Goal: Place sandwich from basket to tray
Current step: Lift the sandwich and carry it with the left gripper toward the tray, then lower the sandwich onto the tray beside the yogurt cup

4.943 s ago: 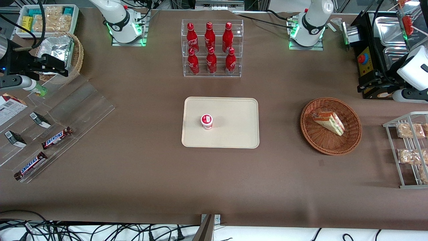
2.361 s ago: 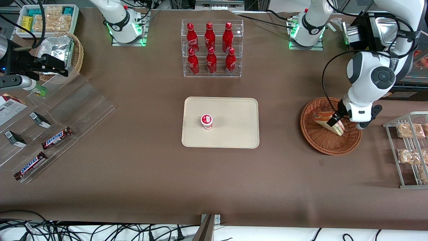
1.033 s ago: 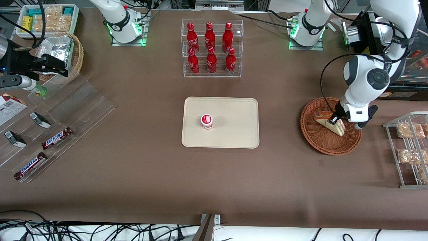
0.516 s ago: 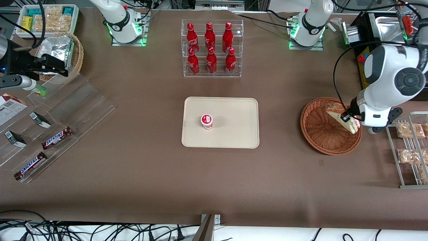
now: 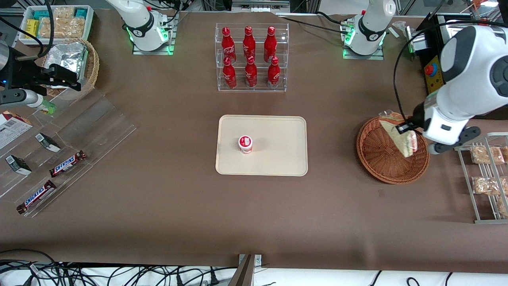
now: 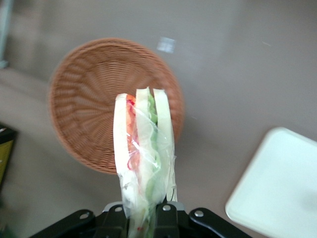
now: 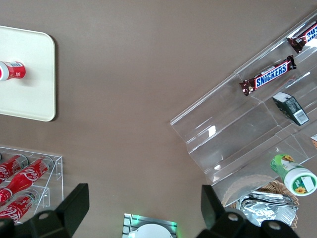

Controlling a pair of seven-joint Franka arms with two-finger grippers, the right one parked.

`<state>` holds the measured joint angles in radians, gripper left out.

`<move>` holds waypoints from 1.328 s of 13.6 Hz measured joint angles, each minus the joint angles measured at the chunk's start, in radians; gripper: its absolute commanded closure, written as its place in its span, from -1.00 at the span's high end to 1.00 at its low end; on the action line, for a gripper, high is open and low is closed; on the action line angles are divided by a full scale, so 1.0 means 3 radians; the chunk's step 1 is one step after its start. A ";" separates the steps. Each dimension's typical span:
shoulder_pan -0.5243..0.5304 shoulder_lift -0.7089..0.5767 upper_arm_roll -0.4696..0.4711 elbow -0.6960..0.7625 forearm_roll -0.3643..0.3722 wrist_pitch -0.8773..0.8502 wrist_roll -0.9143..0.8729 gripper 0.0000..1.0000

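Note:
The wrapped sandwich (image 5: 401, 137) (image 6: 144, 153), a wedge of pale bread with red and green filling, hangs in the air above the reddish-brown wicker basket (image 5: 381, 161) (image 6: 89, 104). My left gripper (image 5: 408, 129) (image 6: 146, 218) is shut on one end of it, well clear of the basket's floor. The basket now holds nothing. The cream tray (image 5: 278, 135) (image 6: 282, 188) lies in the middle of the table, toward the parked arm from the basket, with a small red-and-white cup (image 5: 245, 143) standing on it.
A clear rack of red cola bottles (image 5: 251, 57) stands farther from the front camera than the tray. A metal wire rack with bagged snacks (image 5: 486, 174) sits beside the basket at the working arm's end. Clear shelves with Snickers bars (image 5: 67, 163) lie toward the parked arm's end.
My gripper came down onto the sandwich in the basket, closed on it, and has lifted it up out of the basket; the basket is left empty.

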<state>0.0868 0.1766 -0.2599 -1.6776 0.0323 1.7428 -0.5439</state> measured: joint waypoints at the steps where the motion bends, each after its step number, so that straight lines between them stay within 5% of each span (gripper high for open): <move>1: -0.0009 0.0020 -0.0132 0.0041 -0.0009 0.0000 0.0053 -1.00; 6: -0.0190 0.0220 -0.0626 0.0092 -0.0009 0.0188 0.0085 -1.00; 14: -0.0792 0.0731 -0.0652 0.0092 0.0016 0.0737 0.0061 -1.00; 18: -0.0938 0.1071 -0.0650 0.0090 0.0305 0.1023 -0.0209 -1.00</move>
<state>-0.1946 0.4980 -0.4547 -1.6507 0.1237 2.0498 -0.6066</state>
